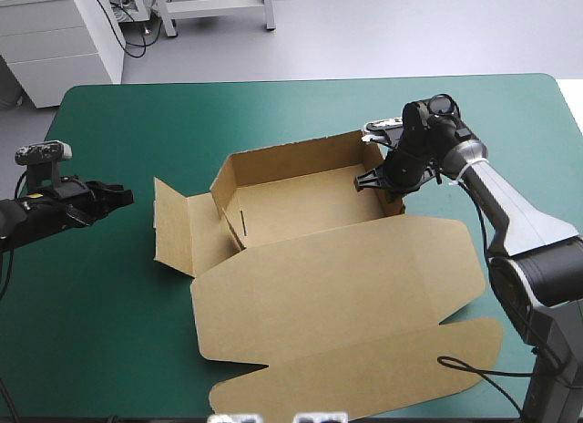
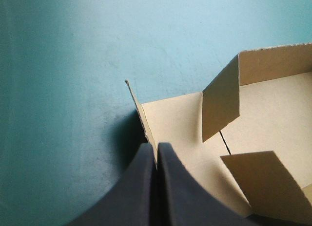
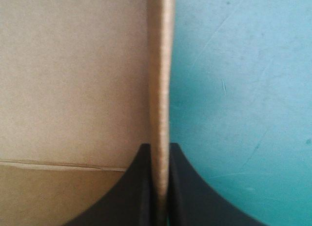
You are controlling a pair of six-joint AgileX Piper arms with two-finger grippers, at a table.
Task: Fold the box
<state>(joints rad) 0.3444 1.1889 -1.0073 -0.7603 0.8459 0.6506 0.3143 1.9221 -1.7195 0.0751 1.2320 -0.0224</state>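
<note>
Right fingers [image 3: 139, 187] clamp the box [image 1: 301, 213] at its right edge; left fingers [image 2: 139, 187], pressed together, hover over teal-green cover [image 1: 109, 304] beside it.

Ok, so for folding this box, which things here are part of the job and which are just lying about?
In the job: box, right wall clamped; right end effector, shut on that wall; left end effector, shut, just off the left flap.
Just there: teal-green cover.

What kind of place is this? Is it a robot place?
Probably a robot lab or workshop: two robot arms, with a left gripper and a right gripper, are at a brown box on a teal-green table.
</note>
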